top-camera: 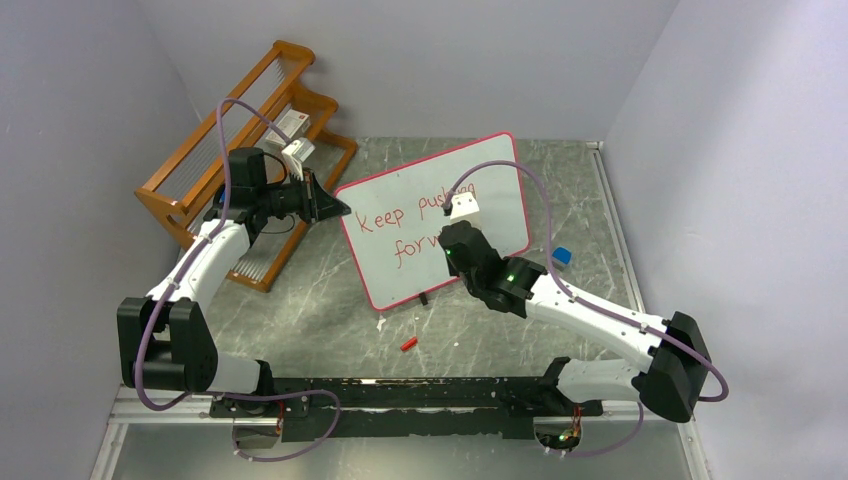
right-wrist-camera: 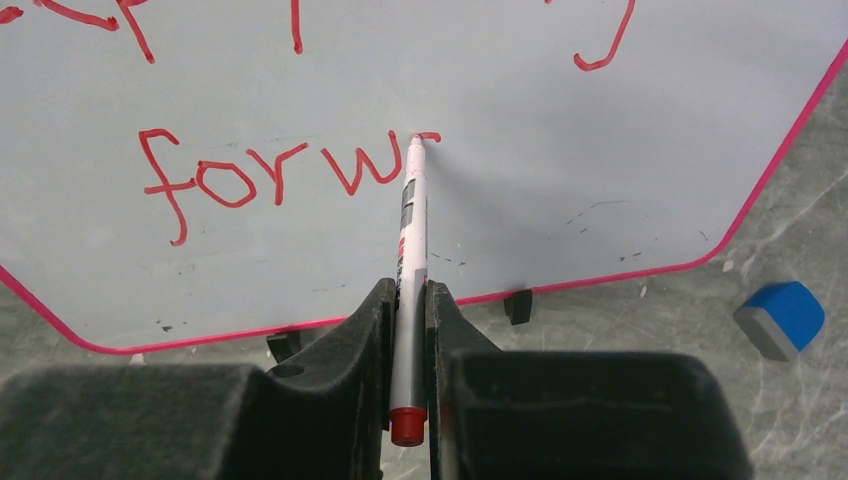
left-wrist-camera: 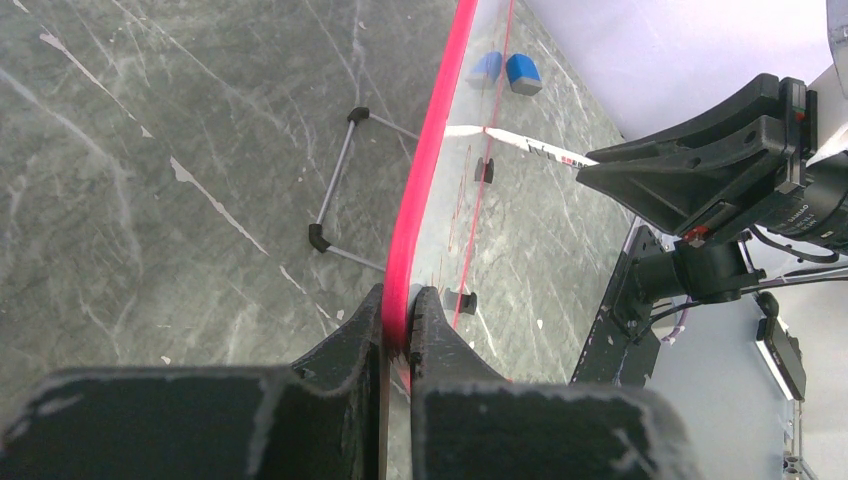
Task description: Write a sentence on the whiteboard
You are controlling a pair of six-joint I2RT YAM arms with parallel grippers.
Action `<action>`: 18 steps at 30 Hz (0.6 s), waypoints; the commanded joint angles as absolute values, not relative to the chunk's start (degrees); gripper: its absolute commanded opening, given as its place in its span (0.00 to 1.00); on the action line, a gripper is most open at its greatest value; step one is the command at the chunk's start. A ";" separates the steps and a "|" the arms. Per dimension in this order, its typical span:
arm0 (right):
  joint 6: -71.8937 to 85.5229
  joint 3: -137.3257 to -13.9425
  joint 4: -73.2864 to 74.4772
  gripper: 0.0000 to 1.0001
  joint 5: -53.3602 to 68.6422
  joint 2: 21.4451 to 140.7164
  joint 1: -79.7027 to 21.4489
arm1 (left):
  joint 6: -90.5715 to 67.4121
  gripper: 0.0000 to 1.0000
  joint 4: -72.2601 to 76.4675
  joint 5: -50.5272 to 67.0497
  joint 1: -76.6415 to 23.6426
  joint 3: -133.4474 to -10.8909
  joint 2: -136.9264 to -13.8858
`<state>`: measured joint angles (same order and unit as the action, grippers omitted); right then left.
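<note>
The whiteboard (top-camera: 395, 282) stands tilted on the table, white with a thin red-pink frame. My left gripper (top-camera: 336, 207) is shut on its left edge; in the left wrist view the fingertips (left-wrist-camera: 400, 310) pinch the red frame (left-wrist-camera: 432, 165). The sentence (top-camera: 400, 215) reads "Keep pushing" in red, with "forw" (right-wrist-camera: 255, 180) below it. My right gripper (right-wrist-camera: 410, 292) is shut on a white marker (right-wrist-camera: 412, 225) with a red end. The marker's tip touches the board just right of the "w", at a short fresh stroke. From above, the right wrist (top-camera: 462, 245) hides part of both lines.
A wooden rack (top-camera: 240, 150) stands at the back left, behind the left arm. A blue eraser (top-camera: 561, 256) lies right of the board, also visible as the eraser (right-wrist-camera: 785, 318). A small red cap (top-camera: 408, 343) lies in front of the board. Walls close in both sides.
</note>
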<state>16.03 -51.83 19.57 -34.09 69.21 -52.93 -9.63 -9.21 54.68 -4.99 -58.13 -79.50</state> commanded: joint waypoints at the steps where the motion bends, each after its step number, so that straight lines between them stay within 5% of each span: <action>1: 17.30 -50.42 20.10 0.00 -32.39 68.92 -52.64 | -2.52 0.05 -12.55 45.97 -6.15 -56.95 -81.91; 18: 17.63 -49.73 22.67 0.00 -30.85 70.33 -52.59 | -2.46 0.05 -12.59 45.86 -6.15 -56.97 -82.00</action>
<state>16.88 -50.94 21.34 -32.51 69.10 -52.95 -9.63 -9.26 54.61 -4.99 -58.13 -79.53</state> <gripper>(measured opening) 0.153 0.088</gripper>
